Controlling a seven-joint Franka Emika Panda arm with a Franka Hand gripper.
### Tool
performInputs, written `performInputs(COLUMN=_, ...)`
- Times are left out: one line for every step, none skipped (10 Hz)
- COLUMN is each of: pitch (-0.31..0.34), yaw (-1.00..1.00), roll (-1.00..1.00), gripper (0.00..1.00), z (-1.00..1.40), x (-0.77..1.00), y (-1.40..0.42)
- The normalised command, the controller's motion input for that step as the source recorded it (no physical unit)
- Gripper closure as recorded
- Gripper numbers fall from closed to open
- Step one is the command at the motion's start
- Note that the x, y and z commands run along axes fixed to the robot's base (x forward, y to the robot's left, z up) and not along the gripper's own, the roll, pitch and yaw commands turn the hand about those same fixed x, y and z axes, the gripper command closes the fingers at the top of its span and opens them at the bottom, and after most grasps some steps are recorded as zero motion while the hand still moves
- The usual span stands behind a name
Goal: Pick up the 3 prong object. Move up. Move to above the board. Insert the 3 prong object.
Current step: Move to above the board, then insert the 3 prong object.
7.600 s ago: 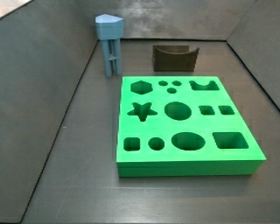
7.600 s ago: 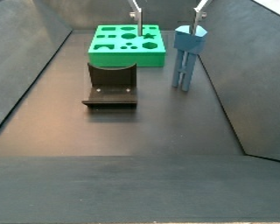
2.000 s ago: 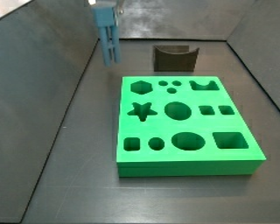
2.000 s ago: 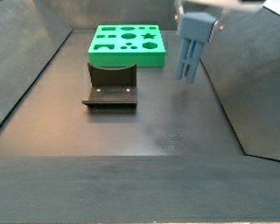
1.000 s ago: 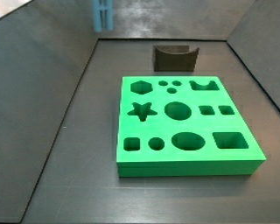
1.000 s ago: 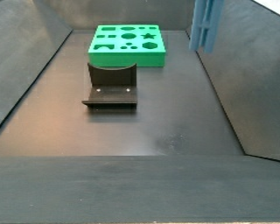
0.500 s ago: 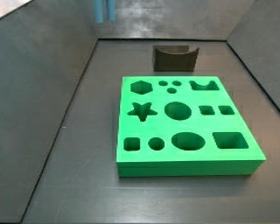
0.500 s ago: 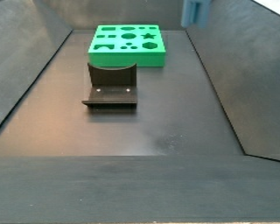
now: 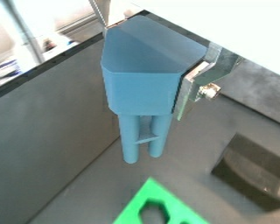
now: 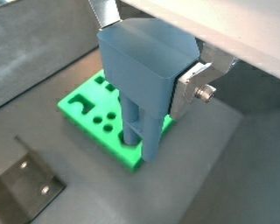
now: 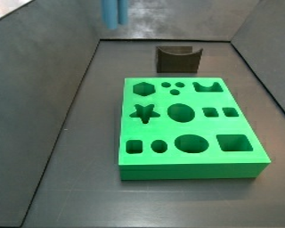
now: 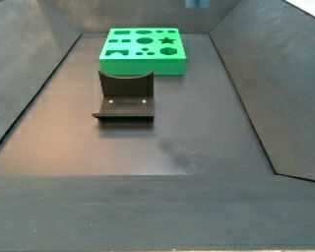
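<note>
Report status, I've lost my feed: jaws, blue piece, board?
Gripper raised high, jaws shut on light blue plastic 2 prong object. Prongs hang down, clear of the floor. Bright green board unobstructed; dark fixture stands behind it.

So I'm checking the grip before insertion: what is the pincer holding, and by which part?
The pincer holds the blue pronged piece by its blocky head, prongs hanging free below.
</note>
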Motion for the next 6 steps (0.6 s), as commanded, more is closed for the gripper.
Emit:
performInputs(pitch=0.125, yaw=0.08, roll=0.07, gripper=1.0, z=0.22, x=0.45, y=-1.0)
performInputs(pitch=0.121, yaw=0.04, roll=0.08, gripper=1.0, z=0.22, x=0.48, y=-1.0)
performInputs(pitch=0.128, yaw=0.02, roll=0.1, gripper=1.0, z=0.15, x=0.35, y=-0.65)
performInputs(pitch=0.132, yaw=0.01, roll=0.1, gripper=1.0, z=0.09, x=0.25, y=-0.38)
performInputs(pitch=0.105, yaw=0.01, roll=0.07, gripper=1.0, z=0.05, x=0.15, y=-0.19)
performInputs(pitch=0.0, yaw=0.0, roll=0.0, gripper=1.0, z=-0.02, x=0.0, y=0.0)
